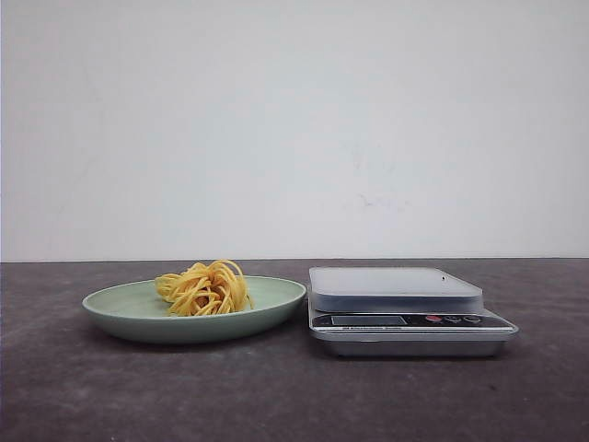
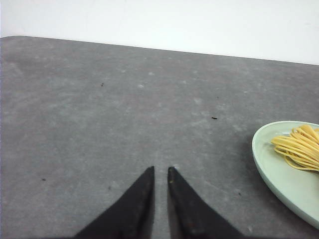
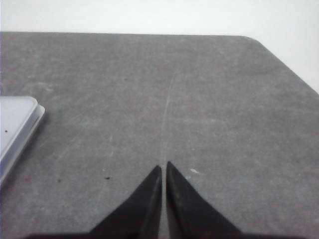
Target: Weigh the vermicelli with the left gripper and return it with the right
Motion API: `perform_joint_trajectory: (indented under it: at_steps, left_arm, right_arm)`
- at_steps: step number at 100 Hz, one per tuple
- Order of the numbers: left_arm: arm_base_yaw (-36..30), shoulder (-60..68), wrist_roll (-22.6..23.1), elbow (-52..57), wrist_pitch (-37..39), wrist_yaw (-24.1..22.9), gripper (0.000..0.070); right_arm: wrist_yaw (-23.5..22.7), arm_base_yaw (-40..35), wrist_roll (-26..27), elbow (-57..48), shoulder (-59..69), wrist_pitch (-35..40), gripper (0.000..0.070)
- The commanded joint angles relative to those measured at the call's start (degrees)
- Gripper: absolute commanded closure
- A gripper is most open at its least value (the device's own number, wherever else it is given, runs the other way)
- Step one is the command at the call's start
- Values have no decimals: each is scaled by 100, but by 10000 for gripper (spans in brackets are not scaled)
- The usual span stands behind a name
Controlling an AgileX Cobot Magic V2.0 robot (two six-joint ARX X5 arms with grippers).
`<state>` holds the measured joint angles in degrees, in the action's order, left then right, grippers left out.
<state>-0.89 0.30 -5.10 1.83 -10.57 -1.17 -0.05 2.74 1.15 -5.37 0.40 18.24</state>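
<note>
The nest of thin yellow-orange vermicelli (image 1: 204, 288) lies in the middle of the shallow pale green plate (image 1: 120, 304) on the dark grey desk (image 1: 276, 396), just left of the silver digital kitchen scale (image 1: 405, 313). Its panel markings are too small to read. Only the wrist views show the arms: the left pincer (image 2: 160, 172) nearly closed over bare desk beside the plate, the right pincer (image 3: 164, 167) pressed together near the scale's corner.

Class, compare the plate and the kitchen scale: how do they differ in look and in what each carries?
The plate is round, shallow and pale green; the scale is rectangular, silver-grey, with buttons on its front. The plate holds the vermicelli; the scale's platform is bare. Both sit side by side on the dark table.
</note>
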Motion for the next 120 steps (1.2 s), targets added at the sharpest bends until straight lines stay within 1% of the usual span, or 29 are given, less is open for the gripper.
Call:
perform_joint_trajectory:
  at_steps: [1, 9, 30, 49, 67, 120]
  left_arm:
    - [0, -2, 37, -103, -26, 11, 689]
    - [0, -2, 37, -103, -26, 11, 689]
    - [0, -2, 37, -103, -26, 11, 689]
    - [0, -2, 37, -103, -26, 11, 689]
    - [0, -2, 37, -103, -26, 11, 689]
    - [0, -2, 37, -103, -26, 11, 689]
  right_arm:
    - [-15, 13, -74, 94, -17, -70, 694]
    - [-15, 13, -70, 195, -17, -125, 694]
    - [-22, 13, -72, 380, -17, -577, 694]
    - [-15, 13, -79, 402, -17, -629, 694]
    - [-15, 13, -35, 468, -17, -883, 694]
    - [0, 13, -31, 466, -17, -922, 694]
